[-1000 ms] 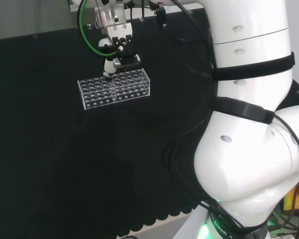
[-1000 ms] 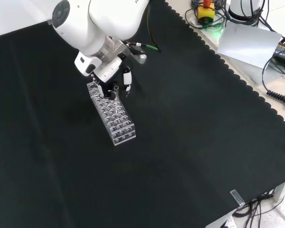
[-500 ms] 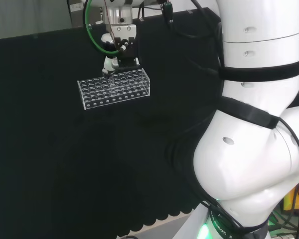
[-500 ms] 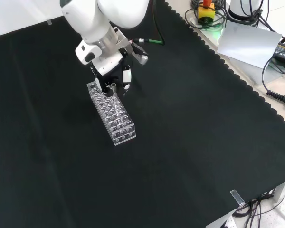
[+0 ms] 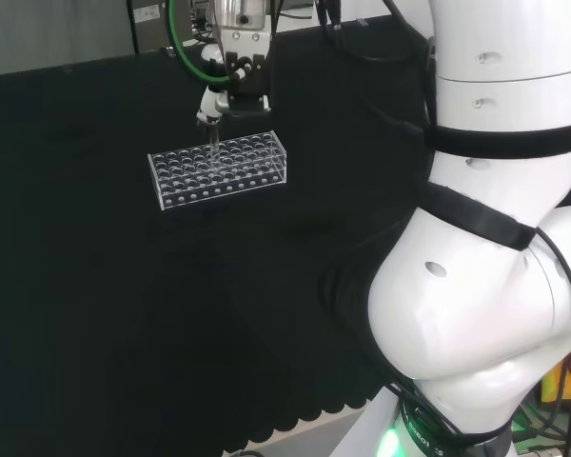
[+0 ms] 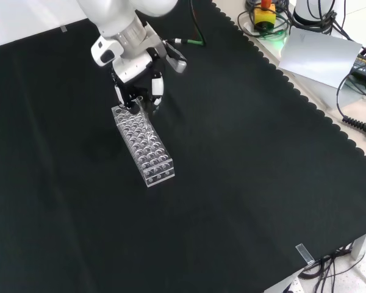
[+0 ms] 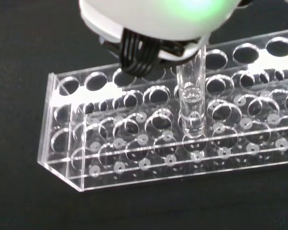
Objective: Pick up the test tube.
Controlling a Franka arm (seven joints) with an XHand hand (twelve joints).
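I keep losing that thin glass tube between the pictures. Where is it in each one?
Head view: the test tube hangs from the robot hand, above the far edge of the clear rack.
Front view: too faint to place; the robot hand is over the rack's far end.
Wrist view: upright, its bottom still in a hole.
Shared landmark: the rack.

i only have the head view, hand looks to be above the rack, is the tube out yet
Observer: Not quite. In the wrist view the tube is lifted, but its rounded bottom is still at the level of the rack's upper plate.
Operator: is the hand gripping it
Observer: Yes, the hand has fingers closed on the tube's top in the wrist view.
Operator: any other tubes in there
Observer: The holes the wrist view shows look empty.
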